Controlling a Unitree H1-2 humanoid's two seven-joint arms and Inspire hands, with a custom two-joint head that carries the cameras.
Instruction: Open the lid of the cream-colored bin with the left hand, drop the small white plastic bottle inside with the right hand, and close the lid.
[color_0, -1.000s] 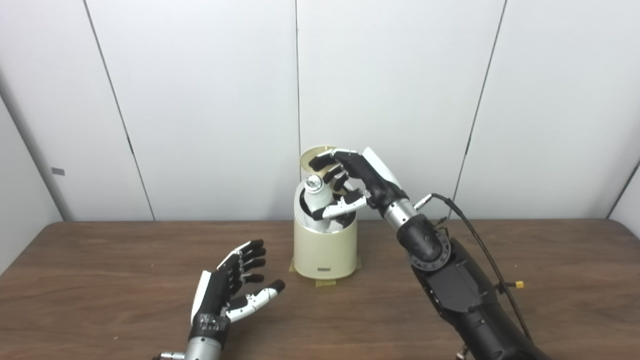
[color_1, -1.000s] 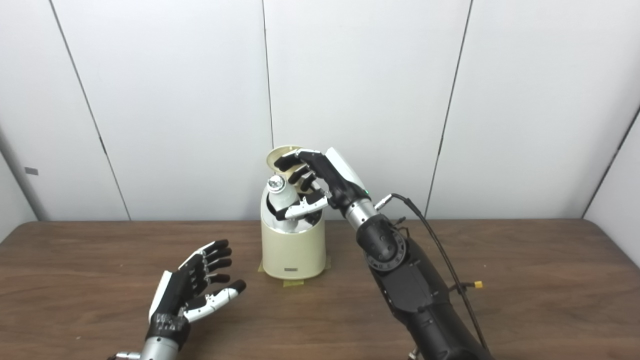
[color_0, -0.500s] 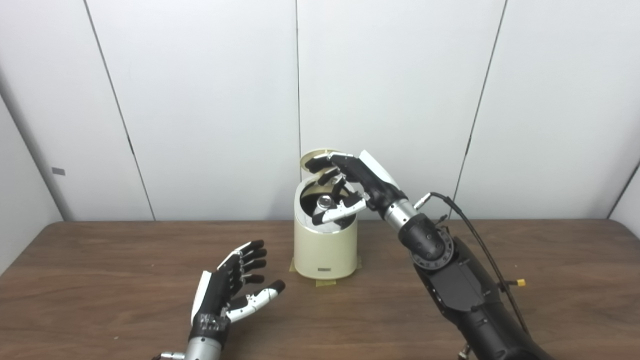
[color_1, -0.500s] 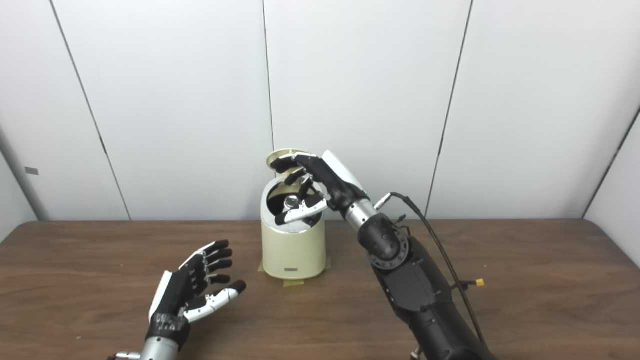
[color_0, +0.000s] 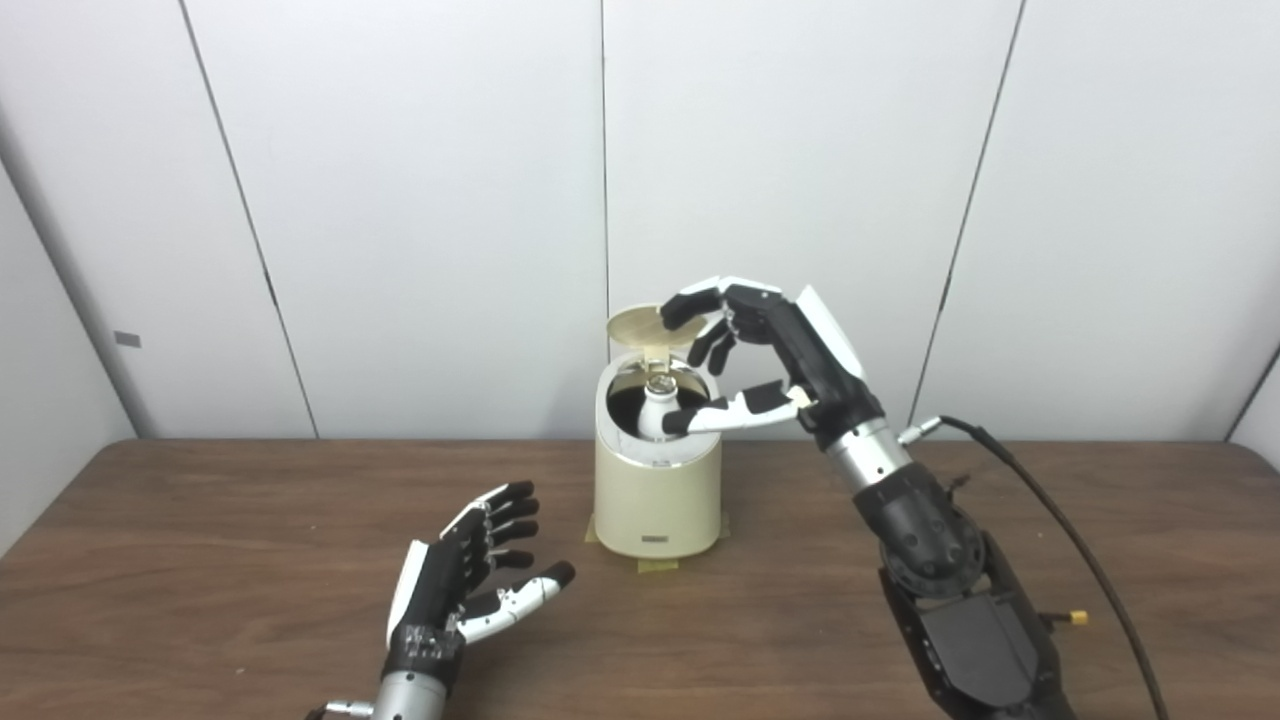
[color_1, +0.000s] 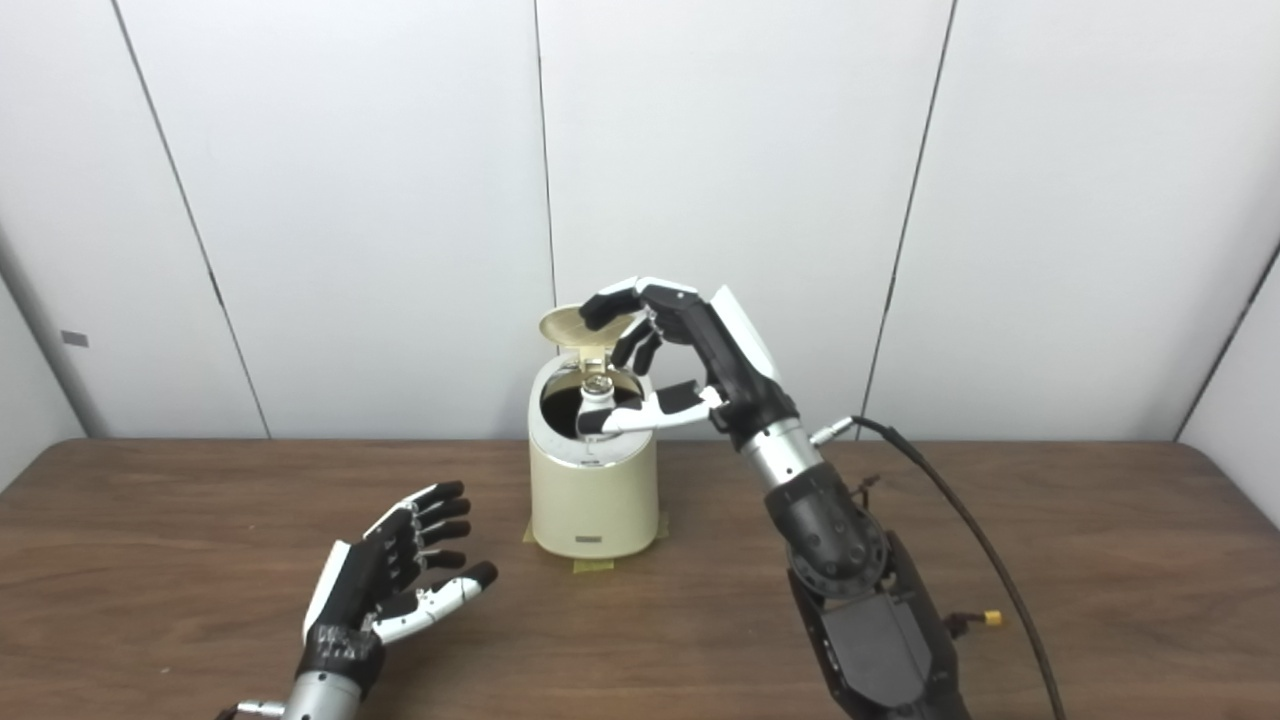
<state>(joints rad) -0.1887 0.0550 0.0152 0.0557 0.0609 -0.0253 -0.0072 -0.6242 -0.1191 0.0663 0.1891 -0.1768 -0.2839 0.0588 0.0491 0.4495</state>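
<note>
Small white bottle (color_0: 655, 403) sits upright inside the cream bin (color_0: 657, 490), just below the right robot hand (color_0: 770, 345), which has its fingers curled, holding nothing. Bin lid (color_0: 642, 327) stands raised. Left robot hand (color_0: 470, 575) is held open above the wooden surface (color_0: 200, 560), well apart.

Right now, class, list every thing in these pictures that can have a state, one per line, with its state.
Cream-colored bin: upright on the wooden table, open.
Round lid: raised.
Small white plastic bottle: upright inside the bin's mouth.
Right hand: fingers curled, above the bin.
Left hand: open, empty.
</note>
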